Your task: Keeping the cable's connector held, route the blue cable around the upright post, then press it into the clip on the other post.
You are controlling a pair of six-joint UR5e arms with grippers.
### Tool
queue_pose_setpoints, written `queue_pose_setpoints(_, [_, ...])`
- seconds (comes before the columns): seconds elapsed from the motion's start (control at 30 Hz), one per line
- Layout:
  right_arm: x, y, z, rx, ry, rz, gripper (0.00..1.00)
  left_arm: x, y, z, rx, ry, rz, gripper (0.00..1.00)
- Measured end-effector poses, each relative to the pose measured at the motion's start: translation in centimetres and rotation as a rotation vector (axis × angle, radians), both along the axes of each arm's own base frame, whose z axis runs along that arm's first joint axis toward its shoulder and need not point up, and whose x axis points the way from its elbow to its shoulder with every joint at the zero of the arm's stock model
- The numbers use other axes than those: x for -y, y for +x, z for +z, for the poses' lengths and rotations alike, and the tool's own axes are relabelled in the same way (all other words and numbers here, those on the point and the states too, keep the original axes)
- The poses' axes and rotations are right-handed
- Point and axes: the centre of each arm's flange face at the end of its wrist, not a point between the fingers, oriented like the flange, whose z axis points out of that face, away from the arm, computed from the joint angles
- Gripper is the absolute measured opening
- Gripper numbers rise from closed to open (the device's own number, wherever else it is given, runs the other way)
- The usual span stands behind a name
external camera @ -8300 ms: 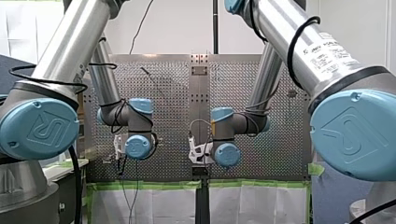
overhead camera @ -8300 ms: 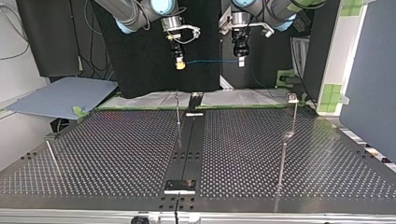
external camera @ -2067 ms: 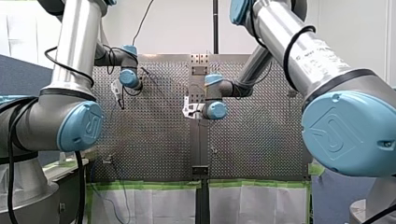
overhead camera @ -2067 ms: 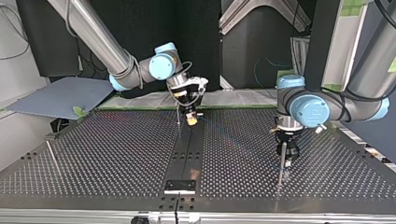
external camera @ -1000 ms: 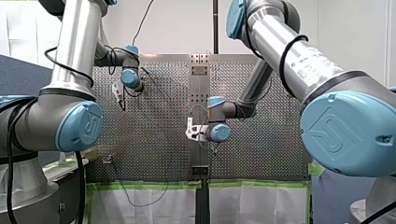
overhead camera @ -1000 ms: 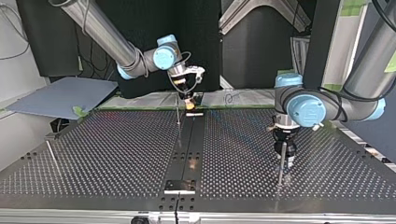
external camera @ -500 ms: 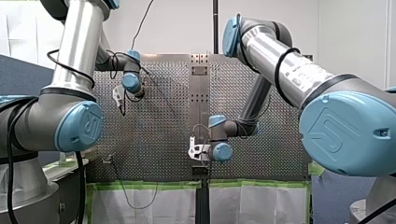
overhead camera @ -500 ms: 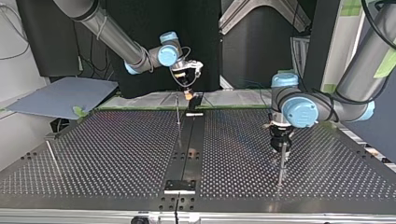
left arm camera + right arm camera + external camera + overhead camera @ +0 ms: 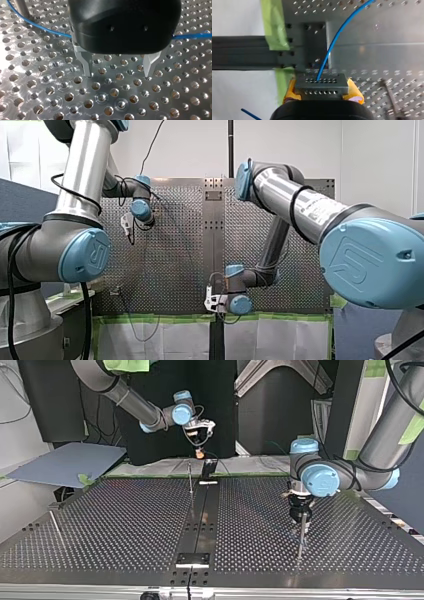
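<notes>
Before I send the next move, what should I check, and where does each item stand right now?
1. Hold: the connector sits clamped between the right gripper's yellow pads: ok.
2. The left gripper is open, nothing between its fingers: ok.
3. The blue cable wrapped around the post: cannot tell; it runs close past it.
4. Cable seated in the clip: cannot tell, no clip visible.
5. Cable leaves the connector in a smooth curve, no kink: ok.
</notes>
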Motion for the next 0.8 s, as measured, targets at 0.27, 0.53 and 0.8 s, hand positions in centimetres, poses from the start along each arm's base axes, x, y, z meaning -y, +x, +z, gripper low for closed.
queue_pose_setpoints(0.27, [-0.8,-1.8,-5.0,-0.022,0.047,-0.026,0.0,-0.1,0.0,0.0,0.001,-0.003,0.001,0.99])
queue_pose_setpoints(0.53, [-1.1,-4.6,-9.6,-0.041,0.101,-0.078,0.0,-0.1,0.1,0.0,0.002,-0.005,0.002,0.99])
queue_pose_setpoints(0.8, [-2.0,-6.8,-13.4,-0.072,0.139,-0.11,0.0,-0.2,0.1,0.0,0.002,-0.007,0.002,0.99])
